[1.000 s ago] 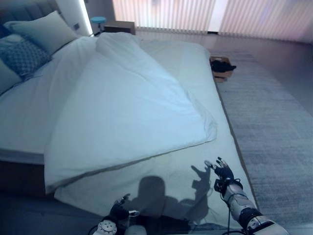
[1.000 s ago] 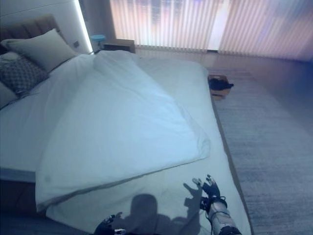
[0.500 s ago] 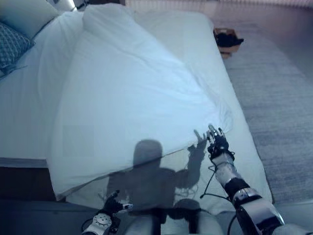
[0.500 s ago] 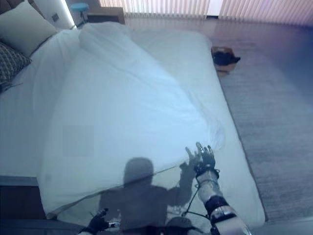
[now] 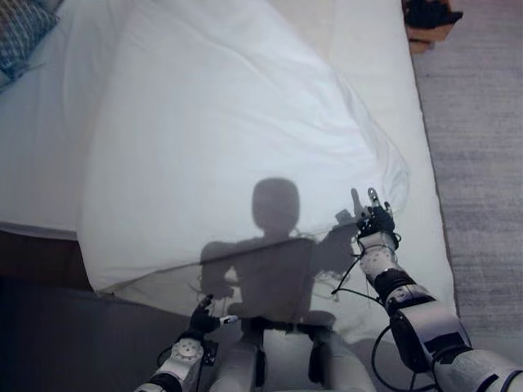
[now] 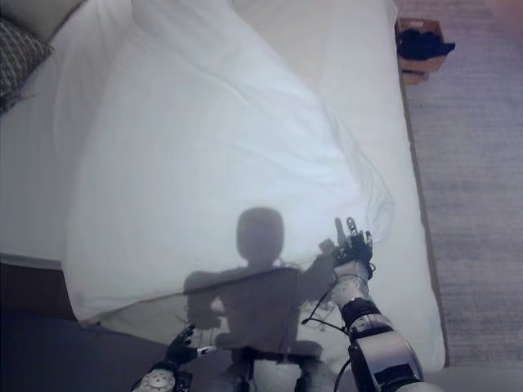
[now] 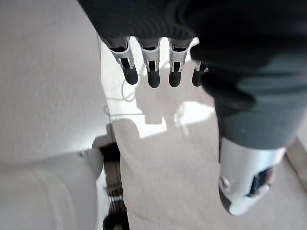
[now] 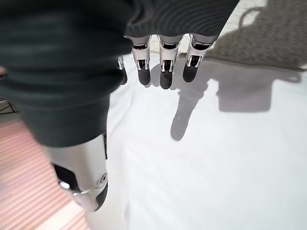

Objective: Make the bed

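A white duvet (image 5: 229, 122) lies slanted across the bed, its lower right corner (image 5: 394, 175) bunched short of the bed's right side. Bare white sheet (image 5: 421, 253) shows along the right side and the foot. My right hand (image 5: 374, 222) hovers open over the sheet just below that corner, fingers straight and apart, holding nothing; its fingers (image 8: 165, 72) point across white fabric. My left hand (image 5: 201, 320) is low at the foot edge of the bed, open and empty, its fingers (image 7: 153, 72) straight.
A patterned pillow (image 5: 20, 33) lies at the head, far left. An open box with dark things (image 5: 429, 15) stands on the floor past the bed's right side, on a grey rug (image 5: 490, 163). Dark floor (image 5: 49, 327) runs along the foot.
The camera has moved forward and tipped down over the bed. My right hand has reached up from the foot of the sheet to just below the duvet's corner, still open.
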Motion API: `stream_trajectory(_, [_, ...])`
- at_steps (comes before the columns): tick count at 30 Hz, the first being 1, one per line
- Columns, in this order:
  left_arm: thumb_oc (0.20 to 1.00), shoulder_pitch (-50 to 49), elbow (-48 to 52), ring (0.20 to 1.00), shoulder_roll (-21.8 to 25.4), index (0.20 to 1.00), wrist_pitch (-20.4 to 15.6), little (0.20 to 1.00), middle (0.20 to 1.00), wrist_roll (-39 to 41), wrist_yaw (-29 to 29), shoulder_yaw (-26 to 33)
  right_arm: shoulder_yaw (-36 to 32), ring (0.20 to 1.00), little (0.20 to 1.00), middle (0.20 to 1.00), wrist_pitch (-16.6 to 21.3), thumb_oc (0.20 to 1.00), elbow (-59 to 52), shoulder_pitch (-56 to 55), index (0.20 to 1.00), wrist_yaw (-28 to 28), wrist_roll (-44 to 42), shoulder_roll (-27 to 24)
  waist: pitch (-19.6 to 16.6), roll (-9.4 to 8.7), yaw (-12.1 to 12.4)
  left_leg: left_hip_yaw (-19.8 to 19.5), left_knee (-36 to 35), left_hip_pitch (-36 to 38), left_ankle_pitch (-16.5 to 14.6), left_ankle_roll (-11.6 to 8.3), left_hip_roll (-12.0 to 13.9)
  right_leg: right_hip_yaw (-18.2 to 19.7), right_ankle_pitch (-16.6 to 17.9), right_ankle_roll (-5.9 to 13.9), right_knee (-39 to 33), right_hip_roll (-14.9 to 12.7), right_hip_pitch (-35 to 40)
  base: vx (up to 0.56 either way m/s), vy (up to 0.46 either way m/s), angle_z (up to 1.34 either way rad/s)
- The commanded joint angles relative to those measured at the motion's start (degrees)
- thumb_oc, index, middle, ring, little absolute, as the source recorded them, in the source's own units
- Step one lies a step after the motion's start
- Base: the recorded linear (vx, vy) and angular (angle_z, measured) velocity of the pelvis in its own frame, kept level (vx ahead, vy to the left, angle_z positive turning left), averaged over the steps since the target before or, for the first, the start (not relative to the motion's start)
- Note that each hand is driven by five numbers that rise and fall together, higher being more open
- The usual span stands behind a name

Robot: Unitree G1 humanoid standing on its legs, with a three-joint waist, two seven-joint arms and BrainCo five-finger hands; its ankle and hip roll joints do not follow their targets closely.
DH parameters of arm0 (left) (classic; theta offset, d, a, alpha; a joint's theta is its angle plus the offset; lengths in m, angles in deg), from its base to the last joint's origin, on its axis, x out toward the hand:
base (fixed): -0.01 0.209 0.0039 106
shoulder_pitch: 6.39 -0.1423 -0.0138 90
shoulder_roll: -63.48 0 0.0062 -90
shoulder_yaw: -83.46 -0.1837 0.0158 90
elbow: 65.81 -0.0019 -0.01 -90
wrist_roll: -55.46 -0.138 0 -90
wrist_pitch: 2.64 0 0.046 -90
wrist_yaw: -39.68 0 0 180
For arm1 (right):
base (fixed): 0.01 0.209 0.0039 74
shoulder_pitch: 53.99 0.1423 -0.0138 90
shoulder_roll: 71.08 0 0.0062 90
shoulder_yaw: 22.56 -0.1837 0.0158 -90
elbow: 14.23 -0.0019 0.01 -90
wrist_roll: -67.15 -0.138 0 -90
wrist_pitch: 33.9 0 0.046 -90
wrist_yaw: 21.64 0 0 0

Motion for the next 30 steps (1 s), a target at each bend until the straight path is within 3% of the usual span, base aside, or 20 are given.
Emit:
stream_trajectory(1, [1.0, 1.67, -0.51, 1.0, -0.89, 1.0, -0.92, 1.0, 1.0, 1.26, -1.58, -1.66, -1.37, 1.0, 1.0, 1.0, 4.16, 1.0, -0.73, 3.16, 1.0, -1.38, -1.16, -1.93, -0.26, -0.89, 0.91, -1.75, 1.1, -1.87, -0.28, -2.03, -0.85, 0.33, 2.22, 1.84, 5.52, -2.55, -0.38, 0.03, -0.04, -0.02])
stream_trajectory(9, [1.0, 2.82, -0.54, 1.0, -1.83, 1.0, -0.9, 1.0, 1.0, 1.93, -3.15, -2.4, -2.25, 1.0, 1.0, 1.0, 8.75, 1.0, -6.11, 2.02, 1.0, -5.16, 0.27, -1.44, 1.25, -0.9, -0.45, -0.85, -0.23, -2.69, 0.24, -2.47, -0.29, 1.11, 2.76, 1.93, 4.79, -1.94, -1.85, 0.01, -0.007, -0.03])
stream_trajectory(13, [1.0, 3.25, -0.8, 1.0, -2.4, 1.0, -1.54, 1.0, 1.0, 1.59, -4.47, -1.87, -1.11, 1.0, 1.0, 1.0, 11.93, 1.0, -16.45, -3.55, 1.0, -8.12, 7.05, 0.64, 1.66, -1.06, -1.73, 0.2, -0.91, -2.64, 0.42, -2.57, -0.19, 2.13, 3.38, 2.04, 3.9, -1.69, -2.21, 0.0, 0.024, -0.12])
stream_trajectory(14, [1.0, 3.39, -0.36, 1.0, -2.51, 1.0, -2.02, 1.0, 1.0, 0.93, -5.42, -1.45, -0.75, 1.0, 1.0, 1.0, 13.03, 1.0, -21.51, -7.16, 1.0, -9.7, 12.63, 1.11, 1.83, -1.12, -2.55, 0.75, -1.06, -2.64, 0.36, -2.53, -0.17, 2.56, 3.82, 2.25, 3.42, -1.68, -2.38, -0.01, 0.019, -0.18])
stream_trajectory(17, [1.0, 3.62, 0.11, 1.0, -2.69, 1.0, -2.87, 1.0, 1.0, -0.01, -6.07, -1.16, -0.53, 1.0, 1.0, 1.0, 12.96, 1.0, -23.69, -10.93, 1.0, -11.17, 18.93, 0.78, 1.96, -1.13, -3.38, 1.8, -1.0, -2.62, 0.16, -2.46, -0.33, 3.33, 4.36, 2.65, 2.97, -1.8, -2.56, -0.02, 0.04, -0.14])
stream_trajectory(21, [1.0, 4.0, 0.99, 1.0, -2.79, 1.0, -3.37, 1.0, 1.0, -0.18, -6.07, -1.21, 0.44, 1.0, 1.0, 1.0, 11.44, 1.0, -23.01, -12.66, 1.0, -10.26, 21.15, -0.44, 2.31, -0.76, -3.87, 2.59, -1.04, -2.55, -0.01, -2.29, -0.61, 4.33, 4.68, 2.95, 2.72, -2.12, -2.73, -0.03, 0.032, -0.19])
stream_trajectory(30, [1.0, 3.95, 3.88, 1.0, -1.98, 1.0, -4.04, 1.0, 1.0, 1.75, -3.58, -1.09, 6.31, 1.0, 1.0, 1.0, 6.54, 1.0, -19.19, -7.85, 1.0, 0.42, 17.44, -4.18, 3.63, -0.43, -3.23, 3.25, -1.25, -3.77, 0.81, -2.46, -0.7, 4.95, 5.83, 3.11, 2.08, -2.02, -4.11, -0.02, -0.015, -0.1])
